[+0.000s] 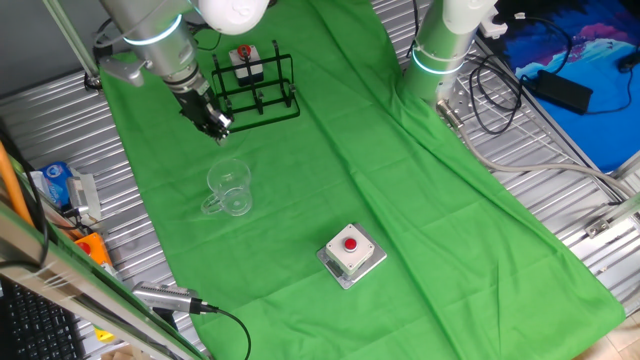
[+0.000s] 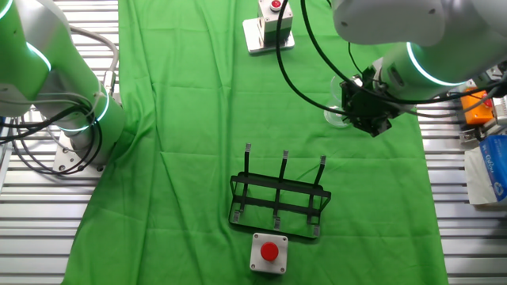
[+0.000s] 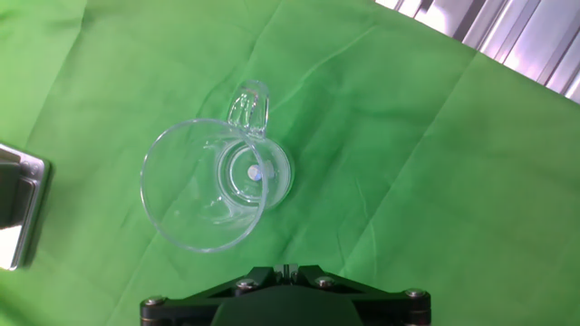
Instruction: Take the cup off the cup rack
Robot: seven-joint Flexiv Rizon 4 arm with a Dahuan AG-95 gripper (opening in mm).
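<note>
Found the cup (image 1: 230,188) already off the rack (image 1: 255,85), standing upright and alone on the cloth (image 1: 400,180), mouth up, with nothing around it or in it. Saw no cup on any peg of the rack in either fixed view, so judged the main step done: removed and set down. Judged little or nothing left, at most drawing the claw (image 1: 217,125) clear. In one fixed view, placed the cup at about 6 o'clock of the claw, apart from it, with the rack at about 1 o'clock of the claw and the box (image 1: 351,252) well off at about 4 o'clock of the cup. In the other fixed view, placed the cup at about 9 o'clock of the claw, its clear wall partly hidden behind the hand. In the hand view, looked straight down into the cup, a little toward 8 o'clock of the picture's middle, its handle (image 3: 251,104) pointing to about 1 o'clock of its body; saw only the hand's closed fingers along the bottom edge and no fingertip near the glass. Took the claw therefore as grasping nothing and hanging above the cloth, touching neither cup nor rack. Judged its jaws closed, being small and dark in the fixed views but in sight in the hand view.
</note>
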